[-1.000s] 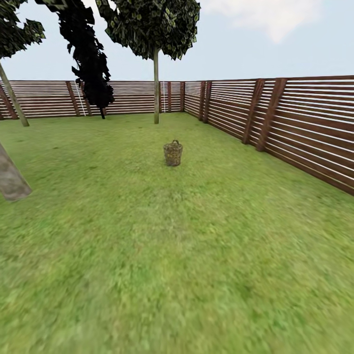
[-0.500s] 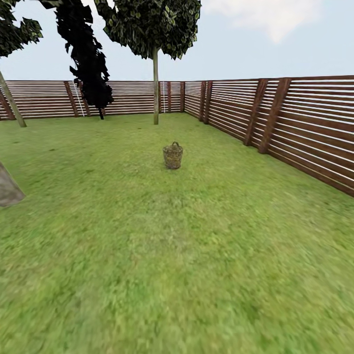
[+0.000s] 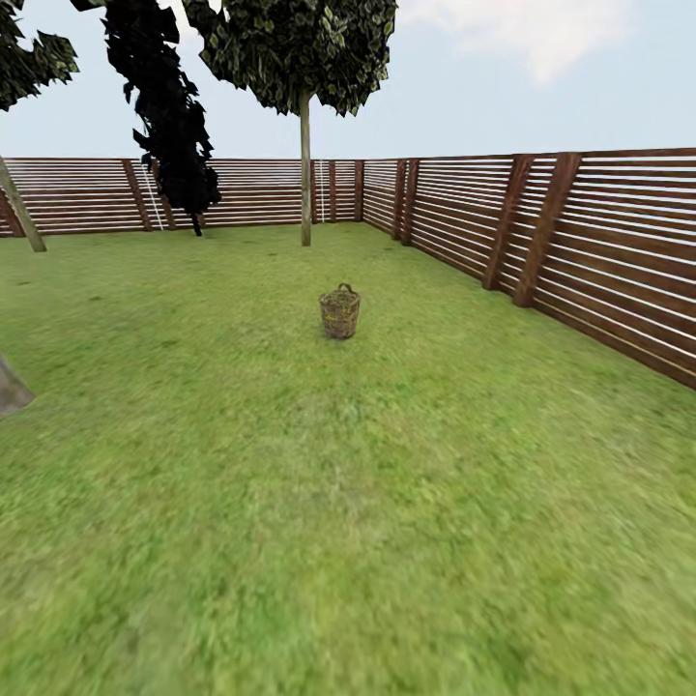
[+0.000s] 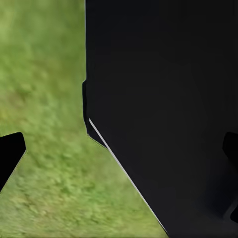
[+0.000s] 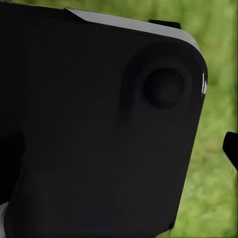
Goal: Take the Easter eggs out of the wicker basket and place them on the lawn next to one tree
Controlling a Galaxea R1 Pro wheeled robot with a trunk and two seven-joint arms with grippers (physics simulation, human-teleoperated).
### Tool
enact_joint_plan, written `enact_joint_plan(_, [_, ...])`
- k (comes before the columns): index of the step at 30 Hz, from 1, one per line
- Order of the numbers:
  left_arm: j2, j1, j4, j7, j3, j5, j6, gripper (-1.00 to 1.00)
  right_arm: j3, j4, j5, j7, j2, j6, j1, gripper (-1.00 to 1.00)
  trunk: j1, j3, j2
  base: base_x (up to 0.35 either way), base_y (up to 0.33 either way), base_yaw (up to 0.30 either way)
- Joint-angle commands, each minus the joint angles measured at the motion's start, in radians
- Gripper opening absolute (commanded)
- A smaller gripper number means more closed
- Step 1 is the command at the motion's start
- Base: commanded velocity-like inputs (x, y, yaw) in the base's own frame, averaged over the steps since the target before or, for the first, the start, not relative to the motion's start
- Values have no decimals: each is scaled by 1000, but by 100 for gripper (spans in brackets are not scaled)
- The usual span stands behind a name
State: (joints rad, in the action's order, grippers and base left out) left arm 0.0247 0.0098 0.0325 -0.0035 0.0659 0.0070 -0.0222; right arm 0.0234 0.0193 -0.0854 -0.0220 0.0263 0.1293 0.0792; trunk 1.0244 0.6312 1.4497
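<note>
Grippers: state cannot be told; left wrist view gives dark fingertip (image 4: 10, 151) over grass beside black robot body (image 4: 163, 99). Wicker basket (image 3: 339, 312) stands upright on lawn (image 3: 348, 503), dead ahead, well apart from robot; neither arm clearly nearer. Pale-trunked tree (image 3: 305, 169) behind basket.

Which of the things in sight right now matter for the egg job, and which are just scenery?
For the job:
- wicker basket, standing on the lawn; I cannot make out eggs inside from here
- pale-trunked tree beyond the basket
- trunk base at the left edge, another candidate

Just scenery:
- slatted fence
- black-foliaged tree
- leaning trunk far left
</note>
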Motion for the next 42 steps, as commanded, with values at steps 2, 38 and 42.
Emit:
enact_joint_plan(2, [0, 1, 3, -1, 6, 1, -2, 100, 1, -1, -8, 1, 1, 3, 1, 100, 1, 1, 0, 340, 0, 0])
enact_joint_plan(38, [0, 1, 3, -1, 6, -2, -4, 100, 2, -1, -14, 1, 3, 1, 1, 100, 1, 1, 0, 340, 0, 0])
enact_joint_plan(42, [0, 1, 3, -1, 6, -2, -4, 100, 3, -1, -14, 1, 3, 1, 1, 100, 1, 1, 0, 340, 0, 0])
